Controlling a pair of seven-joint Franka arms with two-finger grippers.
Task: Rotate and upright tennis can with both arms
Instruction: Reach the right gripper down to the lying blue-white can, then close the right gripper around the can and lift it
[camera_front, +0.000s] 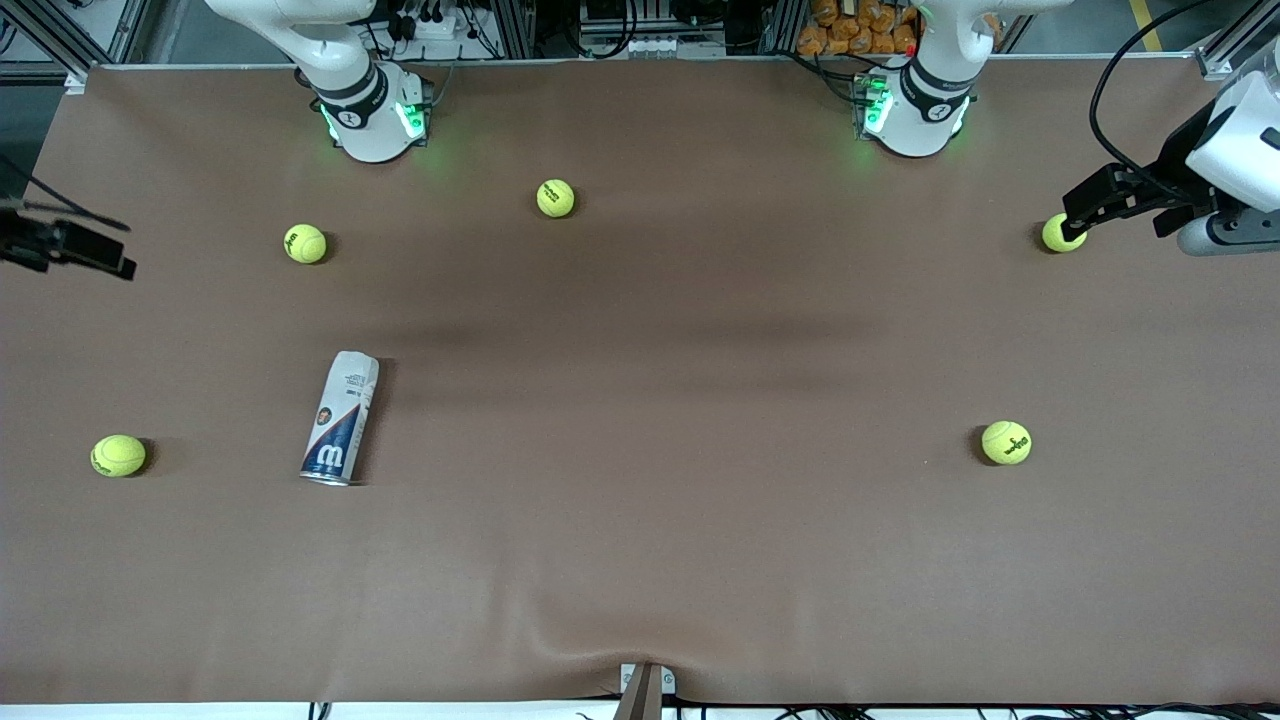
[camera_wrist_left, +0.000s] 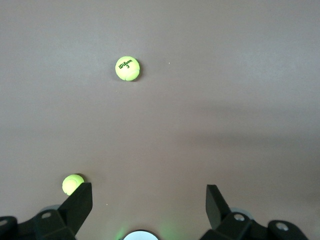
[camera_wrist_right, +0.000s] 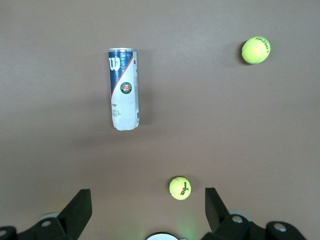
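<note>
The tennis can (camera_front: 340, 418) lies on its side on the brown table (camera_front: 680, 520), toward the right arm's end. Left gripper (camera_wrist_left: 149, 200) and right gripper (camera_wrist_right: 148, 200) hang above the table, fingers spread wide, holding nothing.

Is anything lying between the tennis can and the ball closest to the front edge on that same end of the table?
No. In the front view, only bare brown table lies between the tennis can and that tennis ball.

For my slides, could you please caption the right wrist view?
Open right gripper above the brown table, tennis can lying flat among two tennis balls.
</note>
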